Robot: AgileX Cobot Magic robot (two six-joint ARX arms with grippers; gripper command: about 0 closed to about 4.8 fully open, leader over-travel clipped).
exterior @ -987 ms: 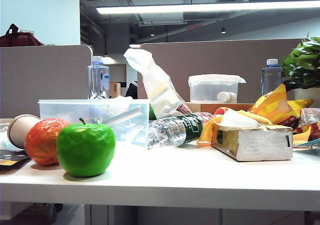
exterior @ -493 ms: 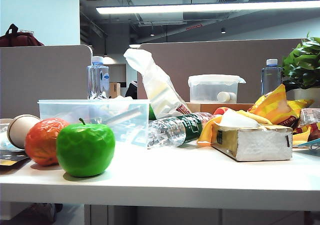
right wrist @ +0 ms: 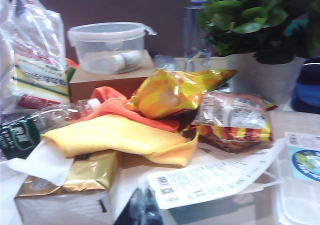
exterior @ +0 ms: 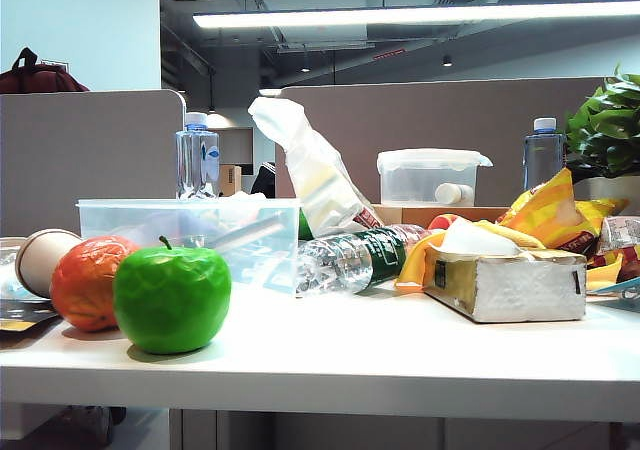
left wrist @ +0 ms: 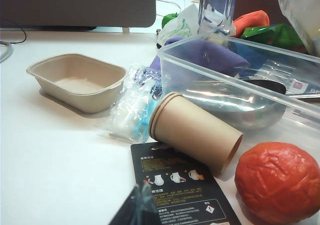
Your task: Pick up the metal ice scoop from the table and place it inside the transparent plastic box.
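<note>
The metal ice scoop (left wrist: 235, 104) lay inside the transparent plastic box (exterior: 190, 232), its shiny bowl resting on the box floor and its handle running off toward the right edge of the left wrist picture. In the exterior picture the box sat left of centre on the counter (exterior: 400, 355), with the scoop's handle (exterior: 243, 235) showing faintly through the clear front wall. A green apple (exterior: 171, 299) stood in front of the box at lower left, an orange-red fruit (exterior: 85, 281) just beside it, and a tan paper cup (left wrist: 194, 131) lay tipped on its side, touching the box wall. A beige tray (left wrist: 77, 81) sat well apart from them in the upper left of the left wrist picture. A crushed water bottle (exterior: 350, 260) lay right of the box, then a tissue box (exterior: 510, 285).

The tips of each claw showed at the bottom edge of its own wrist picture. The right claw was fully closed on nothing seen; the left claw's state could not be told.
</note>
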